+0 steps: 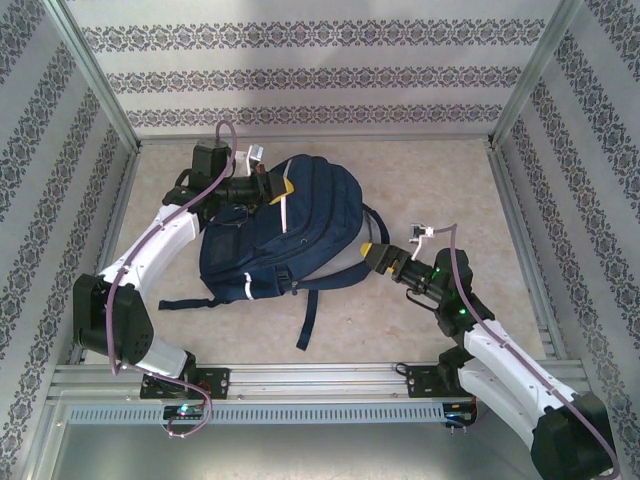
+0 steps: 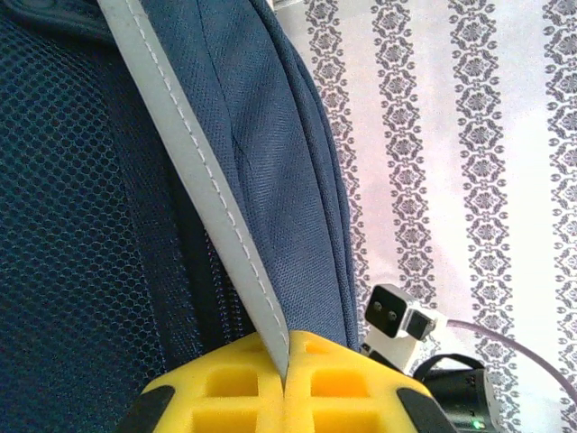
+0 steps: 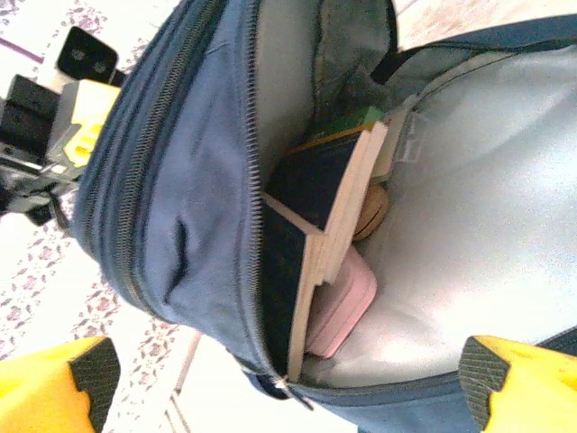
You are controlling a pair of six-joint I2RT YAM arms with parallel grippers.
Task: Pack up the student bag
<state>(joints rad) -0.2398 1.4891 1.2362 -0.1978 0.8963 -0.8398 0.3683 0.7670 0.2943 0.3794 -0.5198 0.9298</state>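
Note:
The navy student bag [image 1: 300, 225] lies in the middle of the table with its main zip open toward the right. My left gripper [image 1: 272, 190] is at the bag's far left top, shut on a light grey strap [image 2: 212, 189] pinched between its yellow fingers [image 2: 343, 388]. My right gripper [image 1: 372, 254] sits at the bag's right side and stands open [image 3: 288, 383] in front of the mouth of the bag [image 3: 180, 225]. Inside lie dark-covered books [image 3: 329, 203], a pink case [image 3: 347, 307] and a brown round object [image 3: 371, 212].
Dark shoulder straps [image 1: 306, 315] trail from the bag toward the near edge. Patterned walls and an aluminium frame [image 1: 520, 200] enclose the table. Bare tabletop [image 1: 430, 180] lies behind and right of the bag.

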